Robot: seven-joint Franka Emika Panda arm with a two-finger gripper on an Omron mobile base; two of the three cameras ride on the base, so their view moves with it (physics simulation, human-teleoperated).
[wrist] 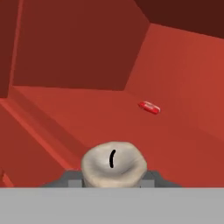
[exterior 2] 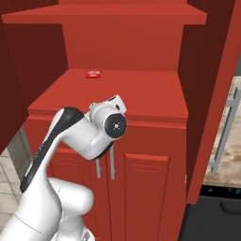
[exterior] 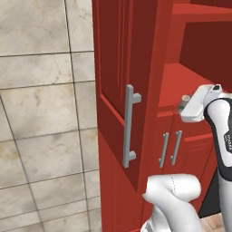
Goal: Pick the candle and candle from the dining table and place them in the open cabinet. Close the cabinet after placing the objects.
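One pale, squat candle with a black wick [wrist: 114, 162] sits pinched in the claw [wrist: 114, 177] at the frame's bottom centre, over the red cabinet's inner shelf [wrist: 87, 118]. Released high, it could topple or roll toward the shelf's front edge.

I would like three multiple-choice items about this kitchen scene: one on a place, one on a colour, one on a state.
1. Where does the small flat red item lie?
A. on the floor tiles
B. on the cabinet shelf
C. on a door handle

2. What colour is the candle at the claw?
A. pale cream with a dark wick
B. blue
C. green

3. How is the claw?
A. wide open, empty
B. shut on a spoon
C. shut on the candle

Answers:
1 B: the small flat red item rests on the shelf.
2 A: the hand view shows the candle pale with a black wick.
3 C: the claw grips the candle from both sides.
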